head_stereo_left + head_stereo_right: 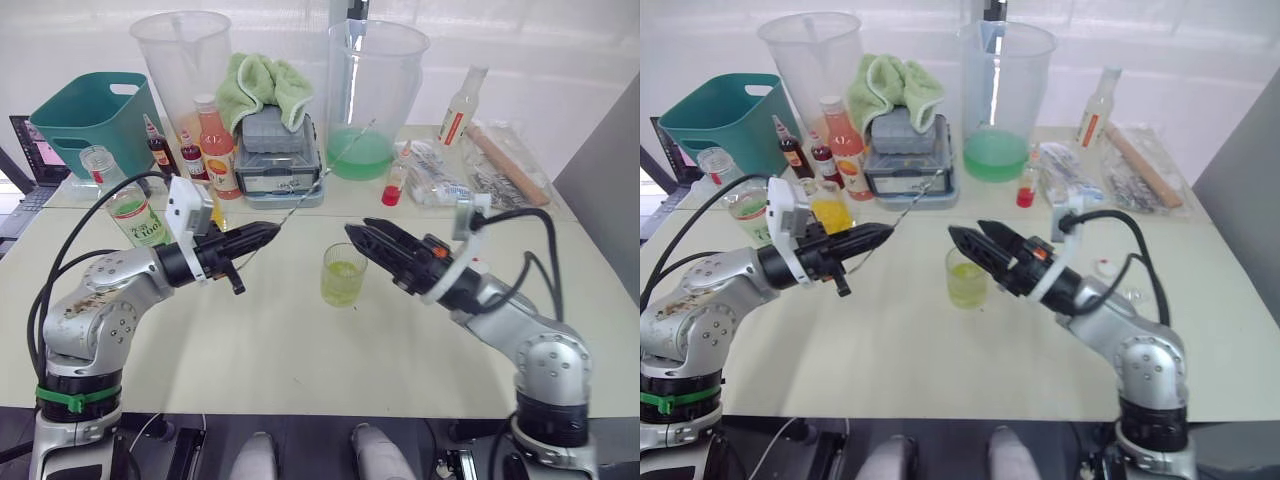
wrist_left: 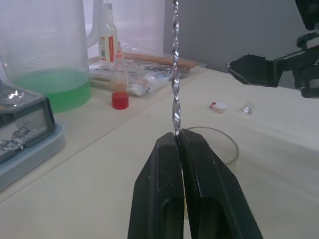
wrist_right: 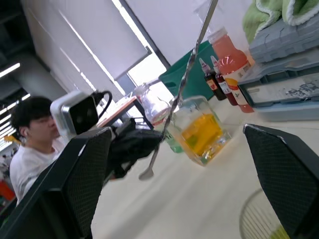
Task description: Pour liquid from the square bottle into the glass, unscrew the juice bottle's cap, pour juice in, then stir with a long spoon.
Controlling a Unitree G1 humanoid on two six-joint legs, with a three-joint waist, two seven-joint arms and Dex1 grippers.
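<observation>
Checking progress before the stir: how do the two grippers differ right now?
The left gripper is shut on the thin twisted silver long spoon; the right gripper is open and holds nothing. The left sits off to one side of the small clear glass of yellow-green liquid; the right reaches nearer its rim. Both hover above the table.

juice bottle (image 1: 132, 215) label, green lettering, possibly "C100", other labels unreadable

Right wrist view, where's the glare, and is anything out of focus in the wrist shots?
Right wrist view: bright window behind the teal bin washes out that area; the right claw's fingers loom blurred. Left wrist view: the long spoon is sharp, the left claw shut on it; the big pitcher is soft.
</observation>
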